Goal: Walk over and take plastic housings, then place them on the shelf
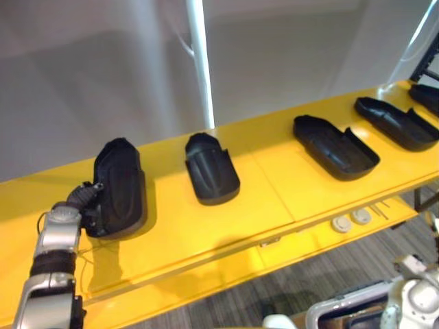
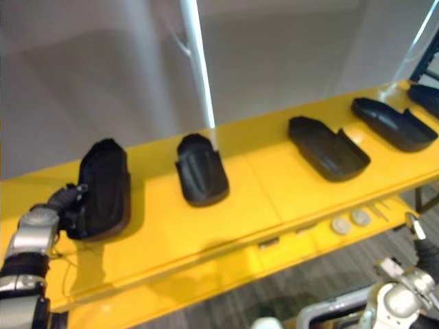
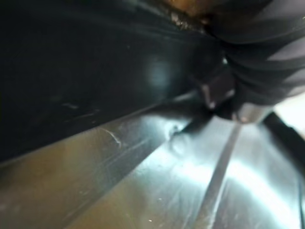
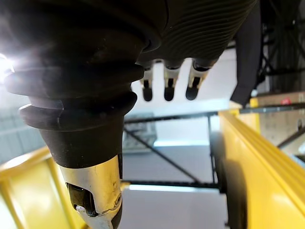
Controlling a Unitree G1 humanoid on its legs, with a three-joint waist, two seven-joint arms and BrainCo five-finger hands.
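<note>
Several black plastic housings lie in a row on the yellow shelf. My left hand grips the near-left edge of the leftmost housing, and its fingers are closed on that housing. The left wrist view looks from very close onto the housing's glossy dark surface. To the right lie a second housing, a third and a fourth. My right hand hangs low beside the yellow shelf edge, fingers relaxed and holding nothing, thumb apart.
A white pole rises behind the shelf in front of a grey wall. Two round white discs sit on the shelf's lower front ledge. A dark rack frame stands at the far right. Grey carpet lies below.
</note>
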